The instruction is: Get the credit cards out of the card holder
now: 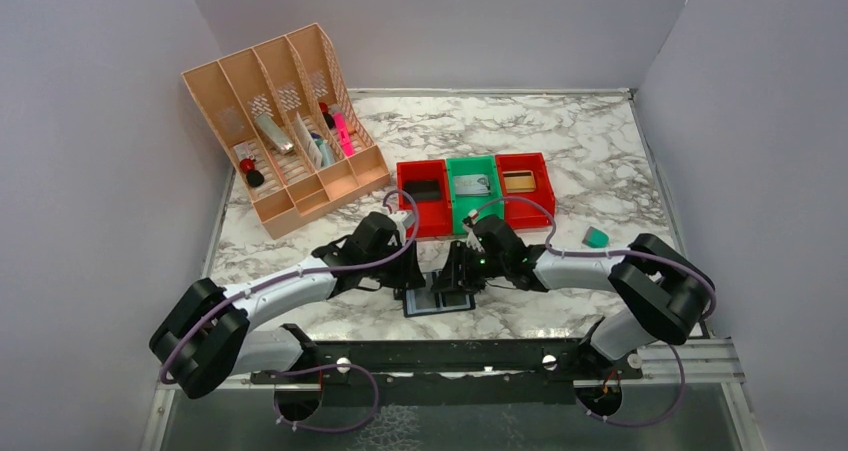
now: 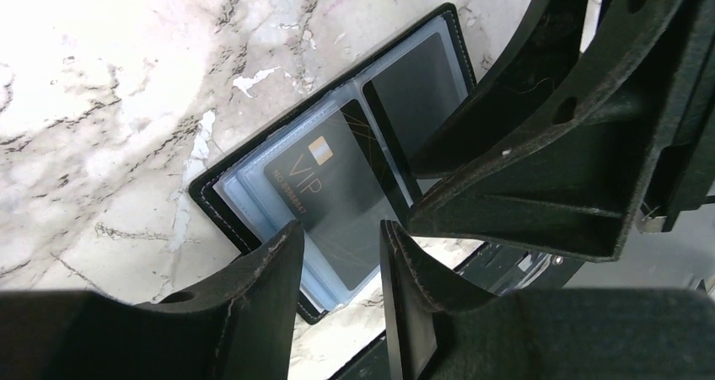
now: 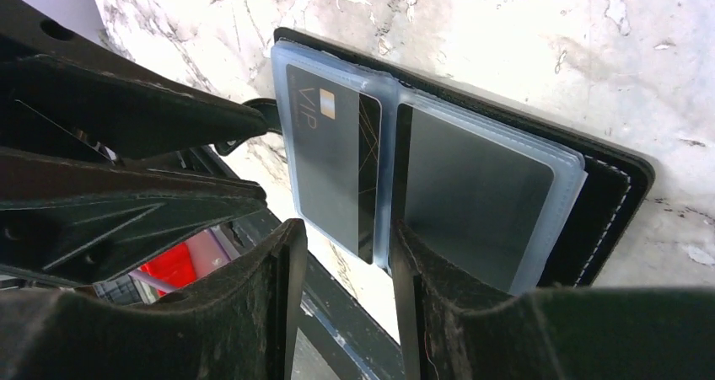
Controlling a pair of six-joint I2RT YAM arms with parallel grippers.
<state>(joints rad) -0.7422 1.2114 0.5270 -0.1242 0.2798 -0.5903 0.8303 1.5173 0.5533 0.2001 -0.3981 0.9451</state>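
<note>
The black card holder (image 1: 438, 302) lies open on the marble table near the front edge, between my two grippers. Clear blue-grey sleeves show two dark credit cards: a VIP card (image 2: 329, 173) and a plain dark card (image 2: 417, 85). The right wrist view shows the holder (image 3: 607, 195), the VIP card (image 3: 333, 161) and the plain card (image 3: 472, 186). My left gripper (image 2: 341, 228) is open just above the VIP card's sleeve edge. My right gripper (image 3: 346, 227) is open over the gap between the two cards. Neither holds anything.
A peach desk organizer (image 1: 285, 131) stands at the back left. A row of red, green and red bins (image 1: 475, 186) sits just behind the grippers. A small teal block (image 1: 596, 237) lies to the right. The black mounting rail (image 1: 450, 356) runs along the front edge.
</note>
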